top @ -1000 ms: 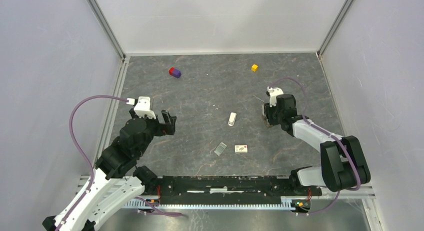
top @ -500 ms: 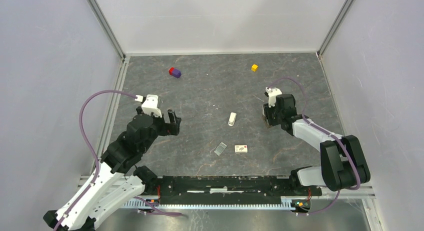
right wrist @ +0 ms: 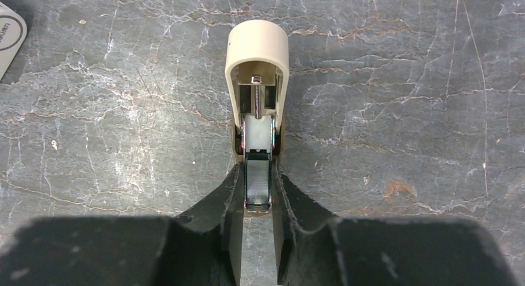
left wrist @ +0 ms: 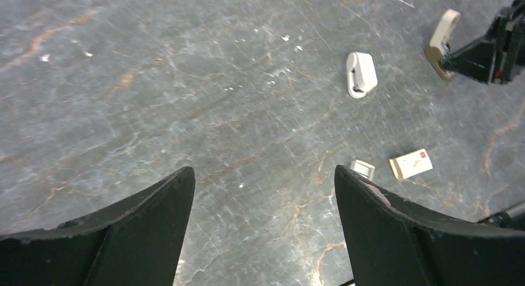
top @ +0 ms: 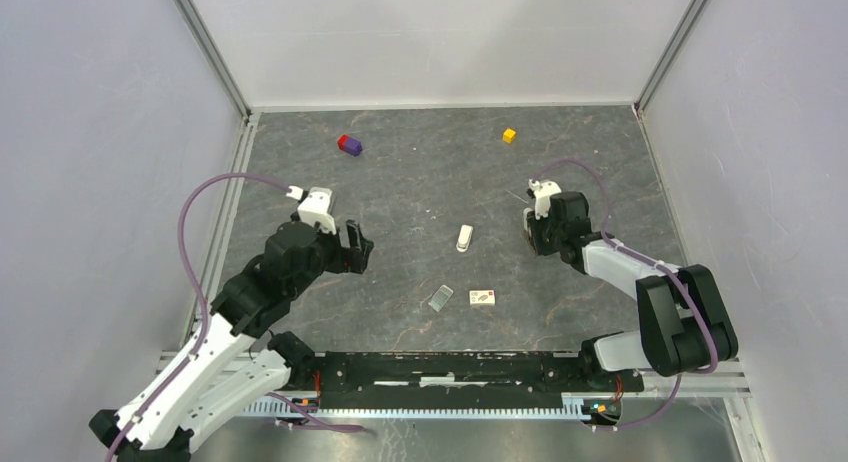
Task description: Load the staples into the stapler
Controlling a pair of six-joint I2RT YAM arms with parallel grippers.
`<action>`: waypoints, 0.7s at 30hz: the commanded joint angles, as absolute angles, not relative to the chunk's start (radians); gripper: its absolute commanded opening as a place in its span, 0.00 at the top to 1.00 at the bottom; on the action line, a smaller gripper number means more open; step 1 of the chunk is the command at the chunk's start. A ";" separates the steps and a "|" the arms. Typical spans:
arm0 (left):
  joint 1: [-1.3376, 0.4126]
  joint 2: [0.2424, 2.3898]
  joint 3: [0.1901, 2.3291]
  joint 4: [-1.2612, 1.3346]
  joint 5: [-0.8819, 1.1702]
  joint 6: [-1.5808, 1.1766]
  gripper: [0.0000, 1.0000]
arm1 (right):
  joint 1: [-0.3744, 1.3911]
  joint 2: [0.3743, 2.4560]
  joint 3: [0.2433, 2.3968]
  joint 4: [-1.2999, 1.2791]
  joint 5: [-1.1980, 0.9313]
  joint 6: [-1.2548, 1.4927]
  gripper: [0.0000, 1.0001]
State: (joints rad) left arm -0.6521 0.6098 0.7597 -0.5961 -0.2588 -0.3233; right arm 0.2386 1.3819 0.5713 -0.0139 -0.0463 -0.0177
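Note:
The stapler [right wrist: 257,69] is cream plastic and lies flipped open on the table at the right, its grey metal channel [right wrist: 258,181] showing. My right gripper [right wrist: 258,174] is shut on that channel from both sides, low over the table [top: 535,230]. The stapler also shows in the left wrist view [left wrist: 442,41]. A small cream staples box [top: 483,297] with a red mark lies near the table's middle front, with a small clear-grey block [top: 441,298] to its left. My left gripper [top: 355,247] hangs open over bare table, nothing between its fingers [left wrist: 263,174].
A small white plastic piece [top: 465,238] lies at the centre, between the two grippers. A red-and-purple cube [top: 349,144] and a yellow cube [top: 509,135] sit near the back wall. Metal rails line the table's left and right sides.
My left arm has moved slightly to the right, its jaws still wide. My right gripper's fingers have closed in on the stapler's channel.

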 commanded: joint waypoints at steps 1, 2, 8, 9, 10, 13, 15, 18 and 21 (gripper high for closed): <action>-0.652 0.719 0.848 -0.568 -0.101 -0.417 0.13 | 0.247 1.371 0.546 0.044 -0.081 -0.035 0.79; -0.652 0.754 0.868 -0.571 -0.077 -0.432 0.15 | 0.252 1.370 0.545 0.048 -0.080 -0.036 0.81; -0.648 0.946 0.956 -0.477 0.062 -0.473 0.25 | 0.326 1.369 0.555 0.067 -0.089 -0.081 0.84; -0.646 0.978 0.962 -0.446 0.079 -0.485 0.26 | 0.343 1.369 0.557 0.071 -0.088 -0.079 0.84; -0.645 1.020 0.966 -0.412 0.103 -0.490 0.28 | 0.358 1.369 0.557 0.080 -0.096 -0.077 0.84; -0.652 1.159 0.983 -0.306 0.194 -0.486 0.40 | 0.411 1.371 0.550 0.110 -0.113 -0.069 0.84; -0.671 1.244 0.999 -0.268 0.198 -0.497 0.42 | 0.443 1.373 0.540 0.133 -0.133 -0.061 0.83; -0.688 1.351 1.017 -0.199 0.196 -0.520 0.47 | 0.465 1.372 0.514 0.159 -0.153 -0.052 0.81; -0.689 1.447 1.017 -0.089 0.187 -0.539 0.52 | 0.477 1.374 0.495 0.169 -0.140 -0.069 0.81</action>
